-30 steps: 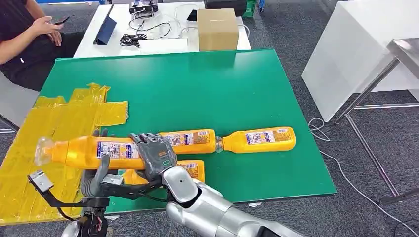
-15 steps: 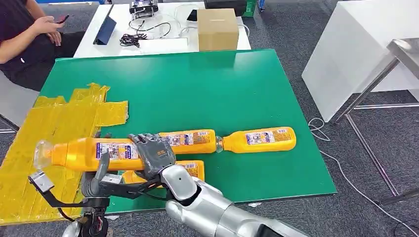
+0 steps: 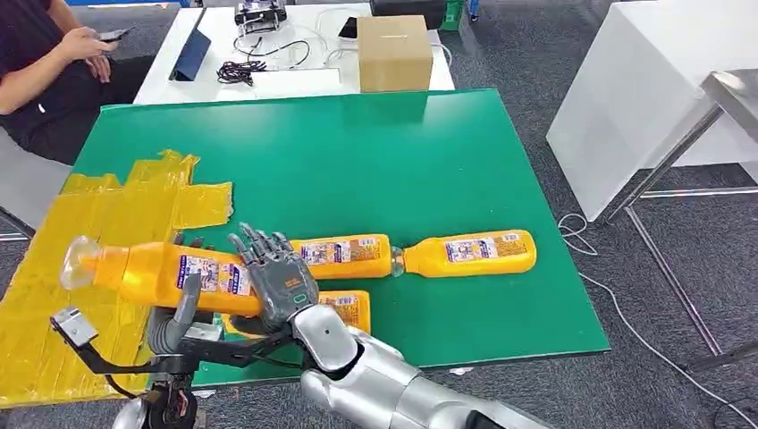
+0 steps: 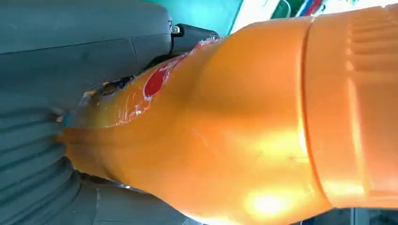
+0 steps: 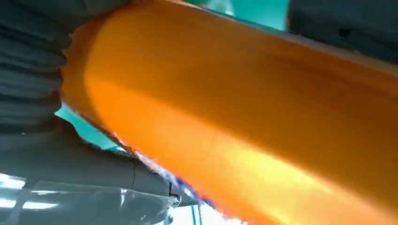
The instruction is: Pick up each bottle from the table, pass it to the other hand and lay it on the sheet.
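An orange bottle (image 3: 147, 273) with a clear cap hangs level over the right edge of the yellow sheet (image 3: 107, 214), cap end to the left. My left hand (image 3: 179, 323) grips it from below; in the left wrist view the bottle (image 4: 263, 122) lies against the thumb (image 4: 84, 42). My right hand (image 3: 275, 275) sits at the bottle's base with its fingers spread upward and off it. In the right wrist view the bottle (image 5: 244, 112) runs close past the palm. Three more orange bottles lie on the green table (image 3: 357, 152): one (image 3: 344, 252), one (image 3: 469, 252), one (image 3: 350, 308) partly under my right arm.
A cardboard box (image 3: 393, 52) stands past the table's far edge on a white desk (image 3: 268, 82) with cables. A seated person (image 3: 45, 71) is at the far left. White furniture (image 3: 626, 107) and a metal frame stand to the right.
My right hand's fingers, curled over the bottle before, have lifted and spread off it. The bottle is still in my left hand.
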`<state>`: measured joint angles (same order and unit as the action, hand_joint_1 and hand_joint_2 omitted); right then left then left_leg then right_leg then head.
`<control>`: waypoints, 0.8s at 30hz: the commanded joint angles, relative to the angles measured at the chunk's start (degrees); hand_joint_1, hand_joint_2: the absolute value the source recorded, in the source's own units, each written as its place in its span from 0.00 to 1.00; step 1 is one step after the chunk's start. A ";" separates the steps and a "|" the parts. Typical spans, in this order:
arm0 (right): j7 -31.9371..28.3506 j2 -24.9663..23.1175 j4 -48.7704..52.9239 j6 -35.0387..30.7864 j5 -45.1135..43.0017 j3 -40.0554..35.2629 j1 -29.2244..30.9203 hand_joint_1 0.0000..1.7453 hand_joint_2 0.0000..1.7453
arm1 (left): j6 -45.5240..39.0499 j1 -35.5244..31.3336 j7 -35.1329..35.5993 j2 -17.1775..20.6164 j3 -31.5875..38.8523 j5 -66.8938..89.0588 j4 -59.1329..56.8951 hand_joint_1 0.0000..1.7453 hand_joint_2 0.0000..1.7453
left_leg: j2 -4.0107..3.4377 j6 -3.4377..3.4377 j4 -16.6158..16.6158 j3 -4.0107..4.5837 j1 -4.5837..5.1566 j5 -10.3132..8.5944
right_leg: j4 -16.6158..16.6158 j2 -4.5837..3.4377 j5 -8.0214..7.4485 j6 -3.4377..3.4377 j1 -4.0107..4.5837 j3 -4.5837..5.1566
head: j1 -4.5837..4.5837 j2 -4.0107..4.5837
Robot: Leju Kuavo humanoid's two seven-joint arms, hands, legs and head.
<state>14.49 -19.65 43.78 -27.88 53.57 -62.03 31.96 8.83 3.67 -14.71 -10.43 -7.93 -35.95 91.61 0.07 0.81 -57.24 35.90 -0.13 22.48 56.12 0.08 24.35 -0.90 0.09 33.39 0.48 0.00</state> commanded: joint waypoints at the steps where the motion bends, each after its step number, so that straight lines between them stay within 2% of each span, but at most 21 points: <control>1: -20.29 5.67 7.04 -0.08 -13.06 5.03 -9.69 0.00 0.00 | -5.05 -0.32 -4.27 1.12 4.54 4.70 8.47 1.00 1.00 | 0.10 -0.04 0.03 -0.16 -0.03 0.05 | -0.06 0.10 0.07 -0.02 0.03 -0.20 | 0.00 0.00; 2: -19.05 10.23 15.89 8.72 -15.47 5.34 -12.52 0.00 0.00 | -3.02 0.64 -3.29 2.12 5.71 3.43 9.27 1.00 1.00 | 0.15 -0.05 0.02 -0.26 -0.04 0.10 | -0.06 0.14 0.12 -0.02 0.04 -0.33 | 0.00 0.00; 3: -20.37 12.88 20.44 19.78 -21.11 6.04 -14.08 0.00 0.00 | -1.41 0.57 -2.59 2.30 7.12 2.82 8.50 1.00 1.00 | 0.11 -0.02 0.07 -0.17 -0.04 0.06 | -0.13 0.11 0.06 -0.04 0.03 -0.24 | 0.00 0.00; 8: -20.64 11.85 18.52 20.20 -20.93 6.32 -13.67 0.00 0.00 | -0.79 -0.10 -3.06 1.91 6.92 3.00 7.01 1.00 1.00 | 0.25 -0.08 0.01 -0.22 -0.02 0.15 | -0.07 0.19 0.14 -0.04 0.00 -0.29 | 0.02 0.00; 9: -20.55 13.66 16.13 36.90 -28.82 1.91 -9.60 0.00 0.00 | 0.25 -0.74 -2.62 2.81 6.11 2.46 5.26 1.00 1.00 | 0.20 -0.08 -0.02 -0.02 -0.06 0.08 | -0.06 0.14 0.05 -0.01 0.05 -0.07 | 0.00 0.00; 11: -24.21 17.40 15.31 53.74 -38.23 -3.56 -5.58 0.00 0.00 | 2.73 -3.15 -2.14 3.84 4.76 0.90 0.67 1.00 1.00 | 0.16 -0.06 0.04 -0.01 0.04 0.02 | -0.03 0.11 0.03 -0.03 -0.05 -0.02 | 0.00 0.00; 12: -27.76 21.72 18.27 61.24 -42.09 -8.06 -3.34 0.00 0.00 | 3.40 -5.14 -2.20 4.08 3.55 0.74 -2.36 1.00 1.00 | 0.21 -0.07 0.06 -0.16 0.02 0.04 | -0.08 0.16 0.05 -0.05 -0.03 -0.22 | 0.00 0.00; 14: -37.04 30.33 29.34 67.26 -46.41 -12.38 -0.49 0.00 0.00 | 3.53 -7.43 -2.72 4.01 2.13 0.16 -5.14 1.00 1.00 | 0.42 -0.05 0.08 -0.20 0.00 -0.01 | -0.15 0.36 0.02 -0.08 -0.01 -0.34 | 0.00 0.00; 16: -46.91 35.80 39.45 66.62 -53.98 -5.75 -5.83 0.00 0.00 | 3.18 -8.34 -3.61 3.94 1.30 -0.46 -5.45 1.00 1.00 | 0.52 0.02 -0.03 -0.07 0.01 -0.07 | -0.08 0.48 0.05 -0.12 -0.03 -0.21 | -0.02 0.00; 17: -51.04 36.81 44.71 64.06 -57.01 2.16 -12.49 0.00 0.00 | 2.28 -8.05 -4.23 3.91 1.37 -0.65 -4.69 1.00 1.00 | 0.48 0.06 0.00 0.03 0.05 -0.14 | -0.05 0.41 0.03 -0.08 -0.07 -0.06 | 0.00 0.00; 18: -50.47 34.03 50.69 57.50 -60.30 16.04 -22.92 0.00 0.00 | 0.01 -5.80 -5.69 4.02 2.35 -0.34 -1.95 1.00 1.00 | 0.83 0.09 -0.07 -0.09 0.03 -0.07 | -0.07 0.79 0.15 -0.15 -0.05 -0.37 | 0.00 0.00; 19: -41.58 31.46 52.51 57.01 -71.36 25.22 -27.64 0.00 0.00 | -0.56 -2.66 -6.06 4.35 3.31 -0.23 0.96 1.00 1.00 | 0.80 0.09 -0.02 -0.06 0.05 -0.09 | -0.11 0.73 0.13 -0.13 -0.10 -0.33 | 0.00 0.00; 20: -42.95 26.80 55.15 51.40 -71.80 35.23 -31.68 0.00 0.00 | -1.61 1.66 -7.33 3.92 5.31 0.41 4.88 1.00 1.00 | 0.89 0.07 0.00 -0.23 0.01 0.02 | -0.19 0.82 0.21 -0.17 -0.07 -0.56 | -0.02 0.00; 21: -44.49 23.15 58.12 47.92 -68.72 42.98 -33.06 0.00 0.00 | -1.05 5.69 -7.07 3.71 6.64 0.47 8.72 1.00 1.00 | 0.47 0.04 -0.07 -0.14 0.02 0.07 | -0.09 0.41 0.15 -0.11 -0.08 -0.34 | -0.02 0.00; 22: -45.62 21.11 60.24 47.85 -69.72 47.17 -33.19 0.00 0.00 | -0.32 7.07 -6.75 3.50 7.07 0.58 10.12 1.00 1.00 | 0.05 0.05 -0.09 0.01 0.09 0.11 | 0.02 -0.02 0.05 -0.09 -0.15 -0.09 | -0.02 0.00; 23: -45.54 20.19 62.24 48.87 -71.29 49.79 -32.65 0.00 0.00 | 0.25 7.33 -6.40 3.33 7.00 0.65 10.51 1.00 1.00 | -0.08 0.04 -0.18 -0.12 0.08 0.30 | 0.08 -0.16 0.16 -0.09 -0.13 -0.19 | -0.02 0.00; 24: -45.35 19.57 64.31 47.60 -69.17 51.72 -31.99 0.00 0.00 | 0.47 6.93 -6.21 3.16 6.75 0.73 10.24 1.00 1.00 | -0.05 0.08 -0.17 0.09 0.14 0.25 | 0.12 -0.12 0.05 -0.09 -0.14 -0.03 | 0.04 0.00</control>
<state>-31.16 6.66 85.08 25.40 -14.52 -48.78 10.77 8.39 3.37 -21.23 -7.74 -3.67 -35.89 94.84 0.22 0.95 -57.30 35.94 0.04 22.64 56.09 0.19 24.31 -1.00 -0.02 33.26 0.52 0.00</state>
